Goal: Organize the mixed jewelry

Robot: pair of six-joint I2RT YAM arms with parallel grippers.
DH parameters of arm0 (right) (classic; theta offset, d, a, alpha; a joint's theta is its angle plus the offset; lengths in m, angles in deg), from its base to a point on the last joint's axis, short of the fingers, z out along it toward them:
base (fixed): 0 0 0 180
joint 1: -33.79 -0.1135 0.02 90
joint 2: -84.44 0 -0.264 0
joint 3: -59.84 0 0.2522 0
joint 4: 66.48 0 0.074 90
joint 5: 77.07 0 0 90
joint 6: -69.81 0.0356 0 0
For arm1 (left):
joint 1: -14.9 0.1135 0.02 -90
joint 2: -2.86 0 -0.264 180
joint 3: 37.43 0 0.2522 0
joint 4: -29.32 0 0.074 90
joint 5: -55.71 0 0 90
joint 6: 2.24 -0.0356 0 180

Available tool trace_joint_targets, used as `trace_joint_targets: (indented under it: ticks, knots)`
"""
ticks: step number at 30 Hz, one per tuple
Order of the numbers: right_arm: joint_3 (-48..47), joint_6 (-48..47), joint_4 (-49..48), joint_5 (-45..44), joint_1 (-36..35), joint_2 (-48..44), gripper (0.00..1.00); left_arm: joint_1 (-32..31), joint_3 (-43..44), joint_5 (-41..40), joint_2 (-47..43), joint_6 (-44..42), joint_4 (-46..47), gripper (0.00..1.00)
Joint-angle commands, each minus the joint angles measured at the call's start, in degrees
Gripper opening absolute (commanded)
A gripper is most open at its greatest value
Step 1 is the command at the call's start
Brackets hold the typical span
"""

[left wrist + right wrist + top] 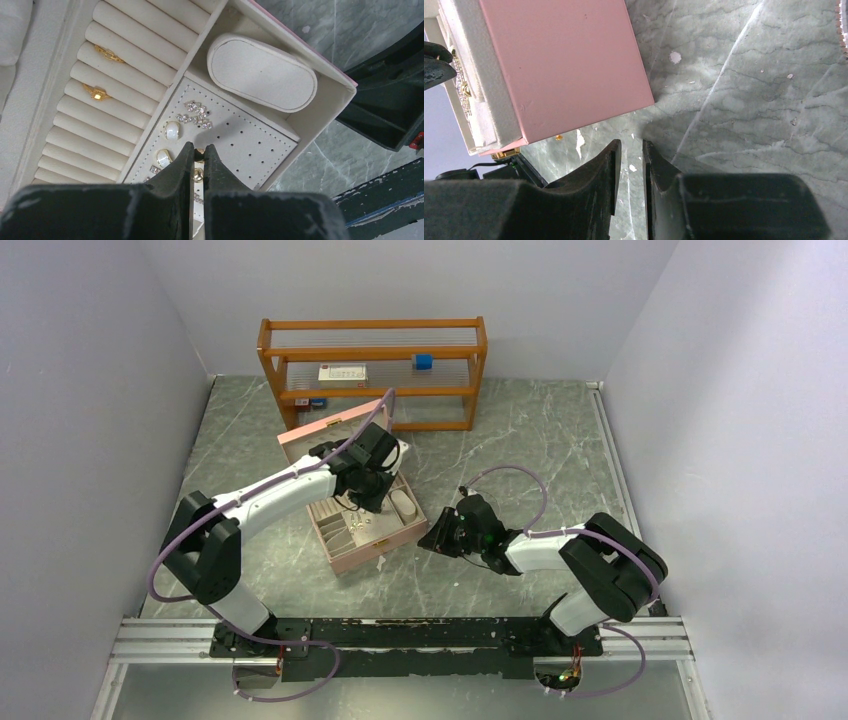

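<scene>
— Since these pieces are so thin and light, how do you mean to take hold of them?

— By the fingertips only. The mixed jewelry [197, 114] sits in the pink jewelry box [365, 525]: 2 gold rings [96, 93] tucked into the ring rolls [115, 115], plus crystal bits and 2 pale studs [172, 131] on the perforated earring pad [245, 142]. I judge them stiff but slippery, and easy to flick away or bend. I'd pinch a stud across its body and a ring across its band.

— What are your grippers doing?

— My left gripper [198, 150] is closed right over the pad, tips together, with a glint of gold in the slit. Whether that piece is actually pinched, I cannot tell. My right gripper [631, 147] hangs over the marble table [749, 100] near the box's outer wall, jaws a narrow gap apart, holding nothing.

— Room to move?

— Tight inside: the divider wall runs along 1 side of the pad, the oval cushion [262, 72] lies beyond it, and the box rim is close. Outside there's open marble to the right. The wooden shelf [372, 370] stands behind the raised lid [325, 430].
</scene>
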Motion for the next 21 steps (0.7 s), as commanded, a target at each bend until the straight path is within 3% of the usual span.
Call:
trace_joint_targets:
  ticks: [1, 21]
  knots:
    - [0.6, -0.3, -0.1, -1.3, -0.5, 0.4, 0.26, -0.5, -0.7, -0.5, -1.1, 0.5, 1.8, 0.05]
    - [0.2, -0.3, -0.2, -0.9, -0.5, 1.4, 0.26, -0.5, -0.4, 0.6, -0.9, -1.0, -0.1, 0.05]
